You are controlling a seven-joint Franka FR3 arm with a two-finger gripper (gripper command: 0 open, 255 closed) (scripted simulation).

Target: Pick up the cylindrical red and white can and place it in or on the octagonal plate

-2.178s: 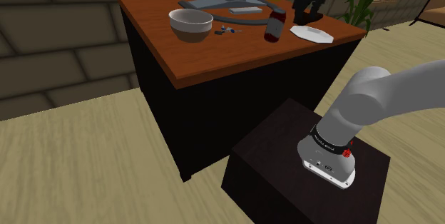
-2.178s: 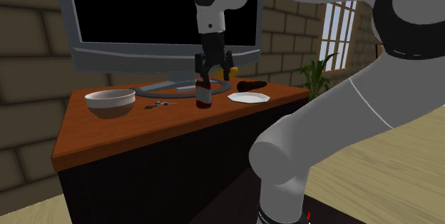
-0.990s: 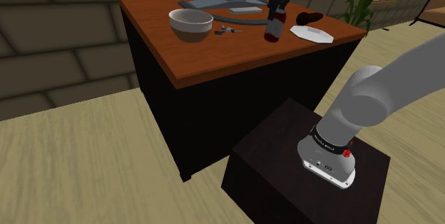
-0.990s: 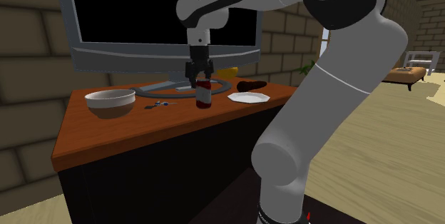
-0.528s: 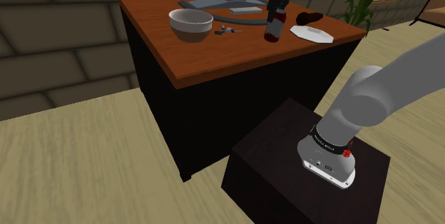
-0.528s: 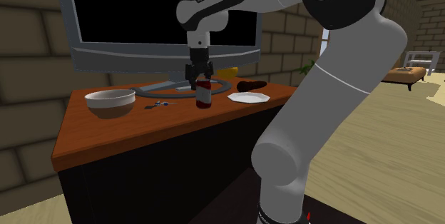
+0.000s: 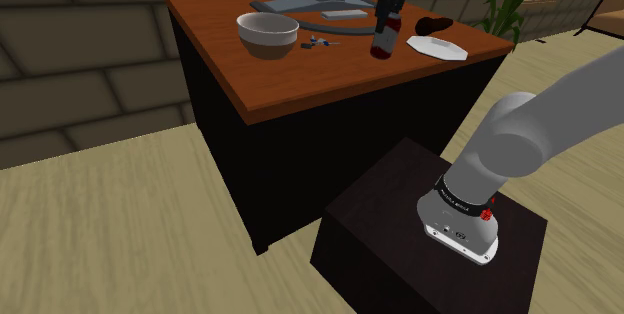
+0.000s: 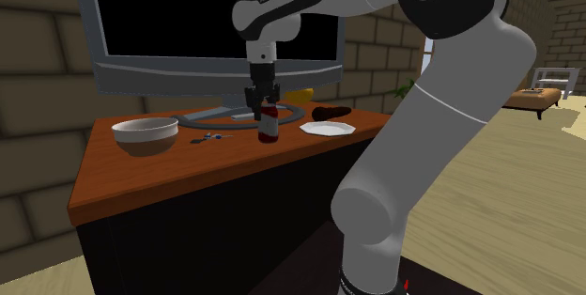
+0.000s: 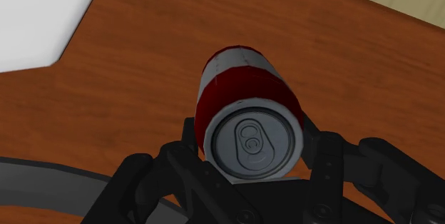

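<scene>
**Can clasped upright, plate close by**

Shoulder view: the gripper meets the red and white can from 12 o'clock. The can stands upright on the table, with the white octagonal plate near, at its 3 o'clock.

Second exterior view: the plate is again at 3 o'clock, and the can's base looks seated on the wood.

Wrist view: the can's long axis runs along the gripper. The fingers are narrowed onto opposite sides, gripping it.

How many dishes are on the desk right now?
2. A bowl sits toward the shoulder view's left of the desk, and a white octagonal plate toward its right, past the can. Nothing seems to hide another.
</scene>
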